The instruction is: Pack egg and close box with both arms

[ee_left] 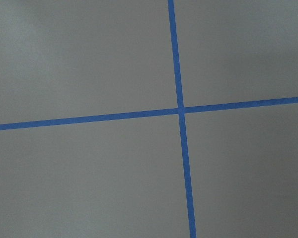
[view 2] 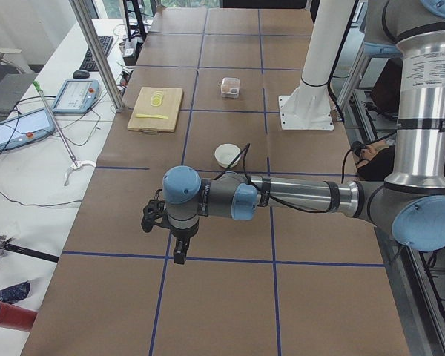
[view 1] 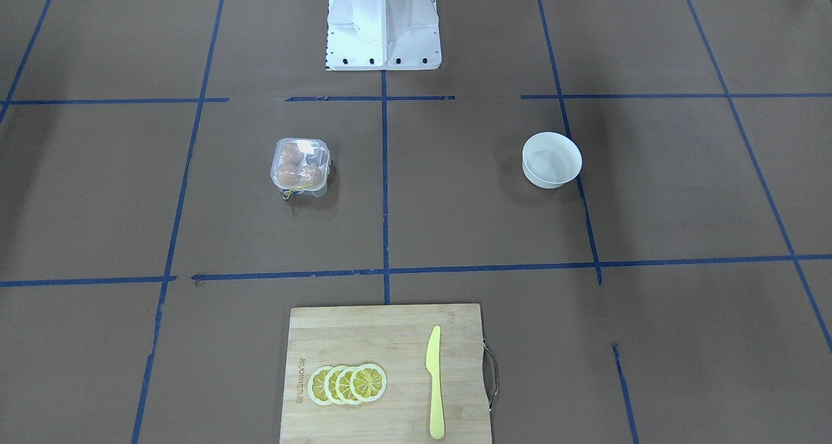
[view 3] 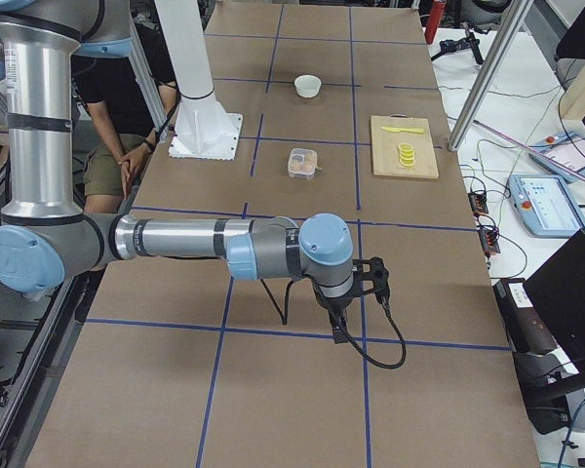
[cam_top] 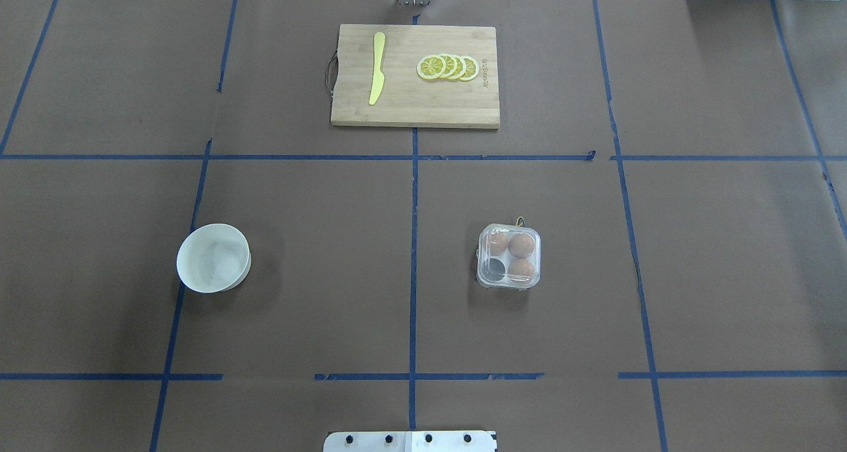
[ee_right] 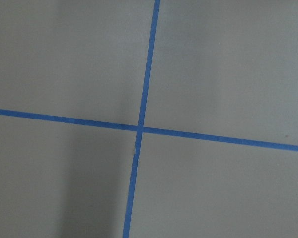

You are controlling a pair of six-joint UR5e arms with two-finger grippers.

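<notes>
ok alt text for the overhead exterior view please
A clear plastic four-cell egg carton holding three tan-brown eggs, one cell empty, sits right of centre on a brown paper-covered table. A round white bowl stands to the left; at the far edge a wooden cutting board carries a yellow knife and overlapping lemon slices.

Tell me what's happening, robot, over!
Left gripper, right gripper: far from the box, open or shut unclear. Box: three eggs in, one cell empty, lid looks shut. Nothing in the way.
</notes>
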